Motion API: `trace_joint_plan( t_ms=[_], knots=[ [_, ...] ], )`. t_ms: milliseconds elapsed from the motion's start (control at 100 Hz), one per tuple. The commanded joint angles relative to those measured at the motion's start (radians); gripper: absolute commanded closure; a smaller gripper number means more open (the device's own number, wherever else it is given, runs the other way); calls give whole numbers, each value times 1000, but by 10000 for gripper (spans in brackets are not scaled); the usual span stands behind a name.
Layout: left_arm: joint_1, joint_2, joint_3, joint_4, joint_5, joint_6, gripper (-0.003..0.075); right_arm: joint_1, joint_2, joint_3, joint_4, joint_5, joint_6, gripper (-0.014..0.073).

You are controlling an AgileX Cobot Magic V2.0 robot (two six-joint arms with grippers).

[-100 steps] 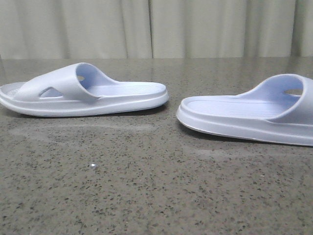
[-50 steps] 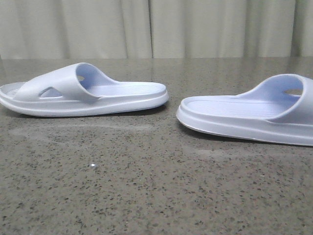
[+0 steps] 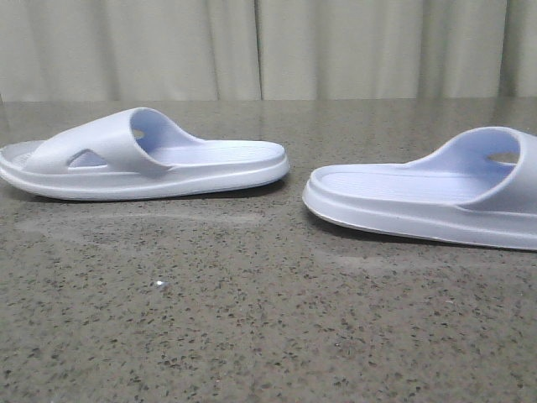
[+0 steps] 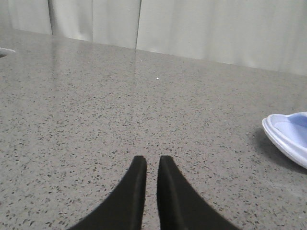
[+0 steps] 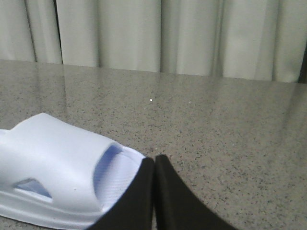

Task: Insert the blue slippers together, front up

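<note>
A speckled grey stone tabletop [image 3: 252,319] fills the front view, backed by a pale pleated curtain [image 3: 268,46]. The blue slippers lie on it sole down and well apart, heel ends turned toward each other across a bare gap. The left slipper [image 3: 143,159] sits flat with its strap toward the left edge of the view, a triangular cut-out showing in its side. The right slipper [image 3: 428,197] lies nearer the camera, its strap cut off by the right edge. No arm shows in the front view. In the left wrist view, the left claw [image 4: 147,165] has its black fingers nearly together with only a thin slit between, holding nothing, above bare stone; a slipper's end [image 4: 288,136] lies off to one side. In the right wrist view, the right claw [image 5: 154,165] is pressed together and empty, just beside a slipper's strap [image 5: 62,167].
</note>
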Motion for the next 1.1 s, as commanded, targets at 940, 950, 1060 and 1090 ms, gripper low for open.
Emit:
trace_joint_plan(
  t_ms=[940,950,1060,1090],
  knots=[
    [2,209,-278,-291,72,-7,705,-5,186,-200,486,157,-6,671],
    [2,227,-294,-272,79,-7,705,-5,195,-215,482,164,-6,671],
    [2,357,-403,-203,189,30,705,-5,333,-335,386,267,-6,672],
    [2,393,-418,-203,206,46,705,-5,363,-363,362,287,-6,672]
  ],
)
